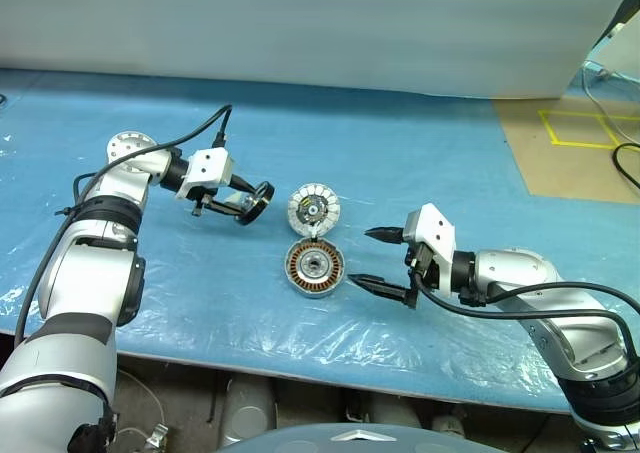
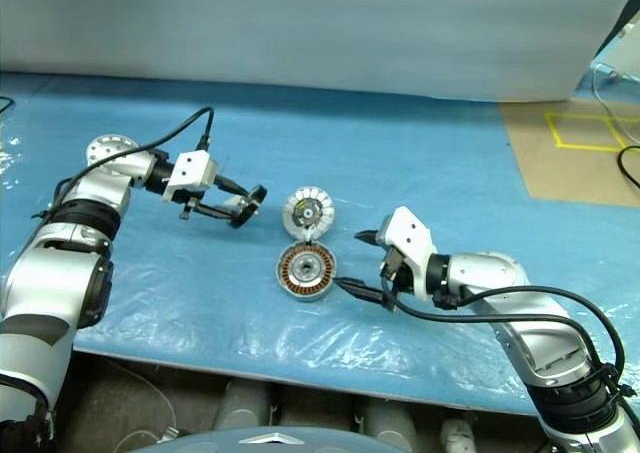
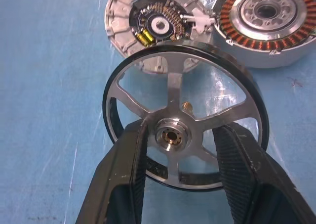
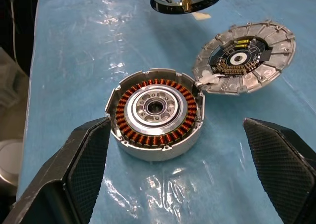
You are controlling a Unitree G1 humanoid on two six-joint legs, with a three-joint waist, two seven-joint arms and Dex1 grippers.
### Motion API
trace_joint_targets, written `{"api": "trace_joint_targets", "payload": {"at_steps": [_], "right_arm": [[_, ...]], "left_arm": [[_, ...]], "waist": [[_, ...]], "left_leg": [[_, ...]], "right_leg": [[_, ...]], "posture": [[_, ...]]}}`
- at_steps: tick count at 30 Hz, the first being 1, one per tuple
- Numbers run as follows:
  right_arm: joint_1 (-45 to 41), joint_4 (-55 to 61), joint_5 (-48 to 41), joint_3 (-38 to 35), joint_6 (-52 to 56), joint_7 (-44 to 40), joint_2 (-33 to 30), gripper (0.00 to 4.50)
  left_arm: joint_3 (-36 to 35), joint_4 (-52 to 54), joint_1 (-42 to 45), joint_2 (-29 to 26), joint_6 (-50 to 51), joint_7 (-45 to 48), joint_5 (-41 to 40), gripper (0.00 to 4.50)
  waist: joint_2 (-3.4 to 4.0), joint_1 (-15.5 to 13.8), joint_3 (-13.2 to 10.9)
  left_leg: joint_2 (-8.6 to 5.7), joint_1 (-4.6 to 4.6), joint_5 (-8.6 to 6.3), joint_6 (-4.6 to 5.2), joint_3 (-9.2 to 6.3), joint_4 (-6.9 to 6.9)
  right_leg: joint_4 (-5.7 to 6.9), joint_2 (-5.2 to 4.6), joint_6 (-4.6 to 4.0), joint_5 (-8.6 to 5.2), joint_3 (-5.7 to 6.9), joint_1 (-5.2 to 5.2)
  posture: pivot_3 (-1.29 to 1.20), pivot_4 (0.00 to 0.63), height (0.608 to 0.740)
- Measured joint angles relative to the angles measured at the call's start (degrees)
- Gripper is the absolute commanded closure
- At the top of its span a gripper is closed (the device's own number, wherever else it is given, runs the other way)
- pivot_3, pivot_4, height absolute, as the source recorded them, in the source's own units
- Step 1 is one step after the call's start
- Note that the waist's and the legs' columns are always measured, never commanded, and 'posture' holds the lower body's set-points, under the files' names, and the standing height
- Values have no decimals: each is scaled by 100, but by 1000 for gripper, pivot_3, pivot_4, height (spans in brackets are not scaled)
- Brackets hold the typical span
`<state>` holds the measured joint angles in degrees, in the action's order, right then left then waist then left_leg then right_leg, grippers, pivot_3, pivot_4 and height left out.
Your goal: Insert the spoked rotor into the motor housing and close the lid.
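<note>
1. The rotor (image 3: 185, 116) is a flat wheel with a glossy black rim, flat silvery spokes and a small brass-toned hub. The left end effector (image 1: 238, 201) grips it, one black finger (image 3: 129, 174) on each side of the hub, holding it off the tabletop to the left of the other parts.
2. The housing (image 4: 155, 112) is a round silver-walled ring lined with copper-brown windings around a machined metal hub with a dark bore. It lies flat on the tabletop.
3. The lid (image 4: 247, 56) is a silver-grey disc with radial ribs and a dark circuit centre. It lies open, touching the housing's far edge, where a small white piece joins the two.
4. The right end effector (image 1: 383, 257) is wide open and empty, its textured black fingers (image 4: 84, 159) standing either side of the housing's near edge, just right of it in the head views.
5. The left wrist view shows the rotor's spokes and hub close up, with lid and housing behind it. The right wrist view shows the windings and the rotor's underside with a brass pin sticking out. The head views show both arms and the layout.
6. The tabletop (image 1: 420, 153) is covered in blue sheeting under wrinkled clear plastic. A brown patch with yellow tape (image 1: 580, 128) lies at the far right, and a pale wall stands behind.
</note>
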<state>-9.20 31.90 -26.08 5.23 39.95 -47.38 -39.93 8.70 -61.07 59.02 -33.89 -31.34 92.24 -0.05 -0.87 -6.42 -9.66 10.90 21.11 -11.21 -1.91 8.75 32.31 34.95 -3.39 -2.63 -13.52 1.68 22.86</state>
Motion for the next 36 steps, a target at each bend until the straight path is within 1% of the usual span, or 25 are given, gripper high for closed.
{"api": "trace_joint_targets", "payload": {"at_steps": [3, 5, 10, 17, 21, 24, 27, 31, 36], "right_arm": [[-14, -129, 0, 3, -277, -56, 199, 0], [-8, -134, 1, 25, -384, -49, 284, 0], [-74, -110, 131, 240, -511, 94, 451, 0], [156, 261, 225, 416, -286, 326, 331, 0], [280, 296, 301, 508, -312, 404, 349, 0], [428, 278, 430, 779, -373, 405, 395, 0], [290, 14, 614, 1031, -467, 480, 612, 0], [-37, -675, 968, 1491, -657, 531, 993, 0], [-321, -1252, 1169, 1569, -992, 475, 1169, 0]], "left_arm": [[134, 816, -335, 14, 390, 2, -547, 2732], [118, 1302, -523, 63, 692, 0, -768, 2732], [74, 1806, -838, 94, 1074, -12, -878, 2732], [90, 2609, -1467, 95, 1405, -57, -889, 2732], [152, 3096, -1569, 143, 1597, -54, -915, 2732], [223, 3403, -1612, 149, 1717, -38, -927, 2732], [326, 3699, -1607, 139, 1893, -1, -980, 2732], [448, 4102, -1627, 133, 2144, 1, -1022, 2732], [509, 4374, -1945, 179, 2186, -61, -1040, 2732]], "waist": [[0, -2, 0], [0, 7, 0], [1, 78, 0], [2, 74, 0], [1, 72, 0], [2, 87, -1], [3, 117, -1], [10, 107, -1], [10, 110, 0]], "left_leg": [[2, 3, 0, 0, 2, 1], [2, 2, 0, 0, 3, 2], [1, 0, 0, 0, 6, 6], [1, 2, 0, 0, 6, 2], [1, 0, 0, 0, 6, 4], [2, -1, 0, 0, 6, 4], [2, -6, 1, -1, 9, 5], [0, -4, 1, -1, 10, 8], [-1, -3, 1, -1, 10, 10]], "right_leg": [[10, 2, -2, -1, -1, 9], [16, 2, -4, -2, -1, 13], [18, 3, -10, -6, -5, 13], [13, 4, -4, -3, -6, 14], [12, 4, -5, -3, -6, 11], [13, 5, -5, -3, -6, 12], [14, 6, -9, -6, -9, 13], [17, 6, -25, -16, -11, 13], [21, 5, -7, -4, -12, 13]], "posture": [[0, 150, 740], [0, 150, 740], [0, 150, 740], [0, 150, 740], [0, 150, 740], [0, 150, 740], [0, 150, 740], [0, 150, 740], [0, 150, 740]]}}
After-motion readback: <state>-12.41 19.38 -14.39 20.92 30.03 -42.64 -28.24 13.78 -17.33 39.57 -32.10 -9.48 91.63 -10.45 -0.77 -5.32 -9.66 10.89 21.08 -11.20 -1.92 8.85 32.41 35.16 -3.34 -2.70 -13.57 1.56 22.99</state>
